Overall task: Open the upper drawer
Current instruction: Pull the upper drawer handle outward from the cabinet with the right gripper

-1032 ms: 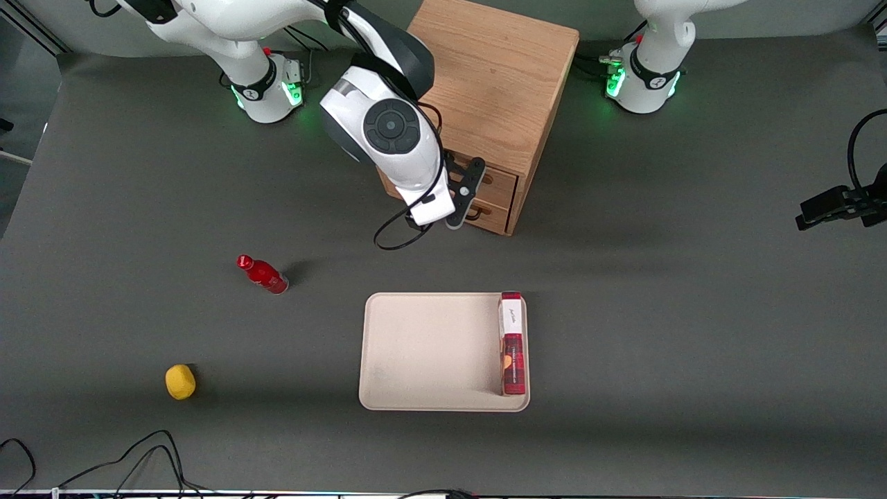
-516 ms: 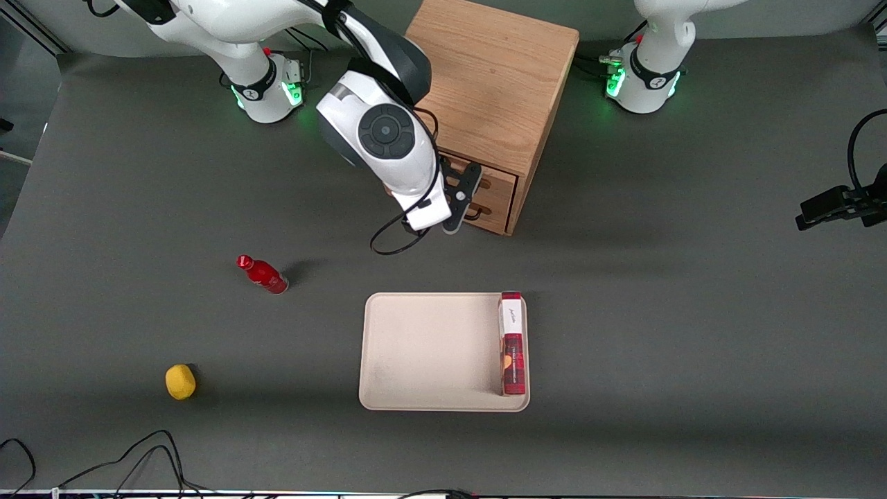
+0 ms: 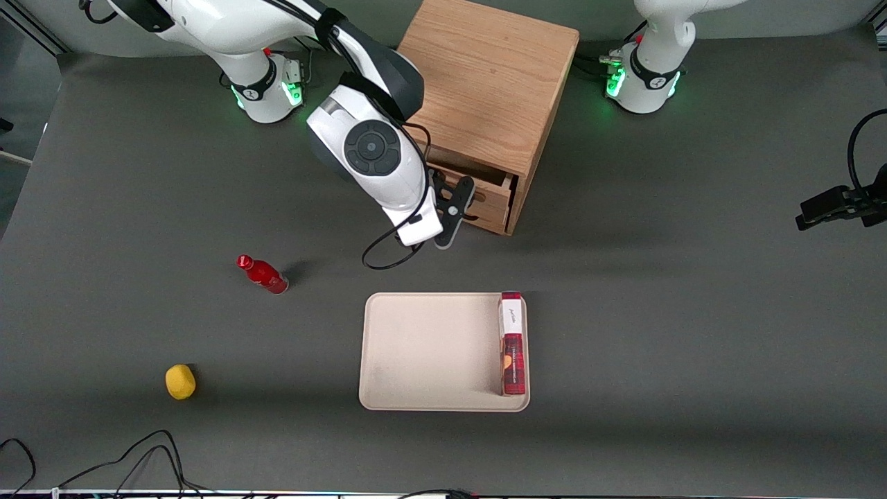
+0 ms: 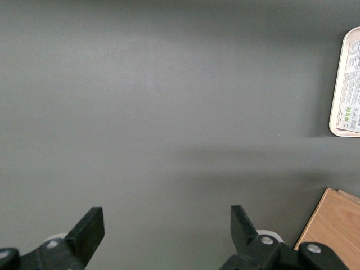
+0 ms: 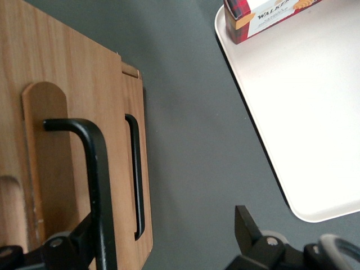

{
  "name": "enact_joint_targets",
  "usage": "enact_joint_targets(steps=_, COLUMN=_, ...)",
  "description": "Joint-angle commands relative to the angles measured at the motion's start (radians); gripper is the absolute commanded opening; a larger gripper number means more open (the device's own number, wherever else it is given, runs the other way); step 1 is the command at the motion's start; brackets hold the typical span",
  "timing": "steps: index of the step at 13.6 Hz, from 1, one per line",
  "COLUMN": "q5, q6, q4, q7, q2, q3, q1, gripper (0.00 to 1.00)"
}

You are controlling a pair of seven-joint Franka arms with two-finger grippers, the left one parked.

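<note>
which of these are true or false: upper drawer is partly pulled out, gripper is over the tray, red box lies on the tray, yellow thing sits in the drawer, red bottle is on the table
1. The light oak upper drawer is partly pulled out of the wooden cabinet. True.
2. The black gripper hangs over the beige tray. False: it is at the drawer's front, by the thin black wire handle.
3. The red biscuit box lies on the tray. True.
4. The yellow round object sits in the drawer. False: it lies on the grey table.
5. The small red bottle is on the table. True.
</note>
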Motion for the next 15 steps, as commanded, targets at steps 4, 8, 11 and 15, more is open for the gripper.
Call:
enact_joint_targets(steps=4, q5=-0.051, q6=-0.007, q4=0.091, q7=-0.027, q2=0.067, q3=-0.007, q1=-0.007, gripper=1.0)
enact_joint_targets(steps=8, q5=-0.05, q6=-0.012, q4=0.098, q7=-0.05, q2=0.067, q3=-0.022, q1=-0.008, gripper=1.0)
enact_joint_targets(steps=11, q5=-0.05, q6=-0.012, q4=0.102, q7=-0.073, q2=0.068, q3=-0.024, q1=-0.021, gripper=1.0)
enact_joint_targets(steps=15, q5=-0.051, q6=-0.016, q4=0.127, q7=-0.092, q2=0.08, q3=-0.024, q1=-0.03, gripper=1.0)
